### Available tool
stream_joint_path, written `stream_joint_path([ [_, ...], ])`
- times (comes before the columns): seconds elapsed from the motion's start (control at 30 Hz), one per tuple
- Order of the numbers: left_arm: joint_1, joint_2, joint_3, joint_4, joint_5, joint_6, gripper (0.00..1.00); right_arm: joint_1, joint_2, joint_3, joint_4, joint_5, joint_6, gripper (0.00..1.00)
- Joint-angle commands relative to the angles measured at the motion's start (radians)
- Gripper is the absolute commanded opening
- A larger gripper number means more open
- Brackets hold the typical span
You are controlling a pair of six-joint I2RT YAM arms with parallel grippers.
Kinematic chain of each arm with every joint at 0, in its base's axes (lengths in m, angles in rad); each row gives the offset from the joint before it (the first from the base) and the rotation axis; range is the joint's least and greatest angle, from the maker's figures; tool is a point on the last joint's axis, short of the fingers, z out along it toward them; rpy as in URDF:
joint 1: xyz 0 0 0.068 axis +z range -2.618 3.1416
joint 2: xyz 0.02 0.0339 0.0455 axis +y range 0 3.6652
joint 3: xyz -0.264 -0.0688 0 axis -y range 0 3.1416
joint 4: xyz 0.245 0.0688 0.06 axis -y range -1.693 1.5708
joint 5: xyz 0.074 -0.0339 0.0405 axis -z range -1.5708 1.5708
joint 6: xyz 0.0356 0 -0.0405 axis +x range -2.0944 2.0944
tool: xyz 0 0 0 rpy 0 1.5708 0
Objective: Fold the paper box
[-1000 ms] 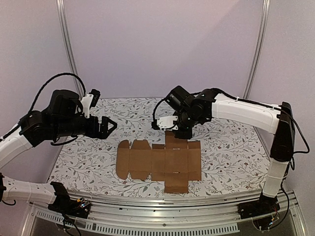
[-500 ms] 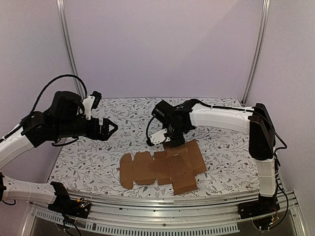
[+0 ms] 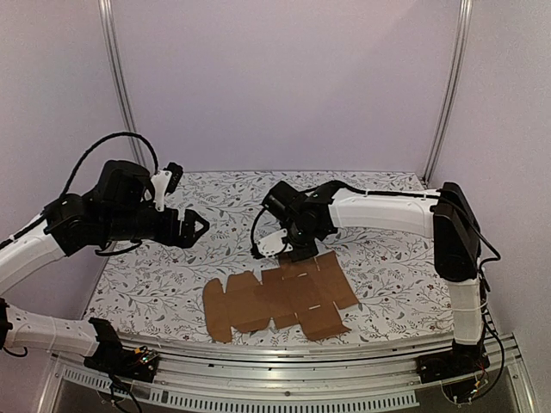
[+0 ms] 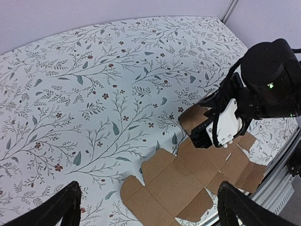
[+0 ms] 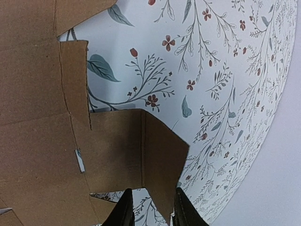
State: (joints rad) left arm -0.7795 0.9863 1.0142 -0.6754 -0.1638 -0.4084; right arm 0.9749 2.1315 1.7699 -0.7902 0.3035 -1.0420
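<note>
One paper box [image 3: 275,297], a flat brown die-cut sheet, lies skewed in the lower centre of the top view on the floral table [image 3: 155,284]; its flaps fan out toward the lower left and lower right; one flap on its upper edge is bent up off the table. Right gripper [image 3: 293,251] sits at that upper edge; in its wrist view the fingers [image 5: 123,209] stand narrowly spread, the raised flap's corner between them, tablecloth showing in the gap. Left gripper [image 3: 194,228] hangs at centre left, above the table and apart from the sheet, claws spread wide.
</note>
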Motion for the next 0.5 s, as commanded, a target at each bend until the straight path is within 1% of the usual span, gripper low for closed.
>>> stream_joint_path([
  [0.0,0.012,0.021,-0.009,0.005,0.016,0.002,0.99,-0.015,-0.079,-0.03,0.061,-0.013,0.051,0.32],
  [0.13,0.011,0.036,-0.005,0.012,0.02,0.011,0.99,-0.04,-0.137,-0.076,0.084,-0.031,0.121,0.4],
  [0.23,0.011,0.055,0.004,0.015,0.028,0.019,1.0,-0.066,-0.212,-0.123,0.107,-0.072,0.185,0.47],
  [0.37,0.01,0.092,0.026,0.018,0.05,0.023,1.0,-0.117,-0.33,-0.191,0.118,-0.153,0.334,0.51],
  [0.47,0.008,0.136,0.046,0.023,0.069,0.038,1.0,-0.141,-0.431,-0.254,0.147,-0.16,0.437,0.54],
])
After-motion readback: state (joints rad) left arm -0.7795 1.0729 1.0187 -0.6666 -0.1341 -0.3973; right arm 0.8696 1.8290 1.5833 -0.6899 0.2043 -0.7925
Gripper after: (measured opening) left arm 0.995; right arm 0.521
